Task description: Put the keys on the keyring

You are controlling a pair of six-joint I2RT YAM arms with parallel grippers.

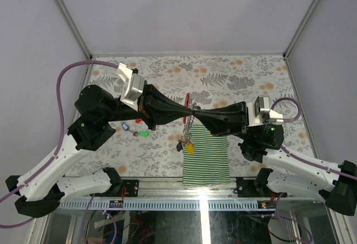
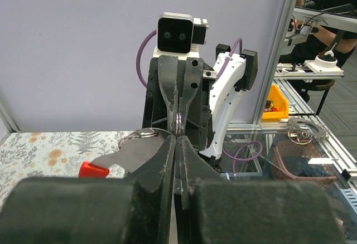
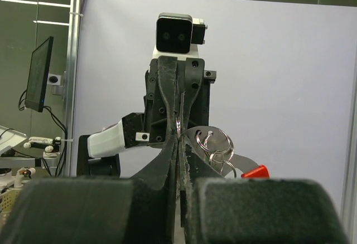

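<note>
The keyring (image 1: 189, 122) hangs in mid-air over the centre of the table (image 1: 240, 74), held up where the two arms meet. Its red clip (image 1: 188, 97) stands at 12 o'clock of that meeting point. Its grey chain drops toward 6 o'clock and ends in a bunch of keys (image 1: 186, 141) with a yellow tag (image 1: 190, 149), over the upper edge of the striped cloth (image 1: 209, 160). The left gripper (image 1: 187, 108) and the right gripper (image 1: 196, 110) meet tip to tip. Both wrist views show each pair of fingers pressed together on thin metal of the ring, so each appears to pinch the keyring rather than close on nothing. Out at about 8 o'clock, well apart from the ring, a blue-tagged key (image 1: 125, 126) and a green-tagged key (image 1: 145, 134) lie loose on the table beside the left arm. A small dark item sits between them, too small to name. My reading is that the task is partway through: some keys are on the ring, two are not, and the step in hand is steadying or prising the ring between the grippers. The next move likely calls for one gripper to let go and fetch a loose key while the other keeps the ring hanging free — a slip would drop the bunch onto the cloth. No container stands on the table. A yellow bin (image 2: 277, 103) sits beyond it in the left wrist view, and its contents cannot be made out.
</note>
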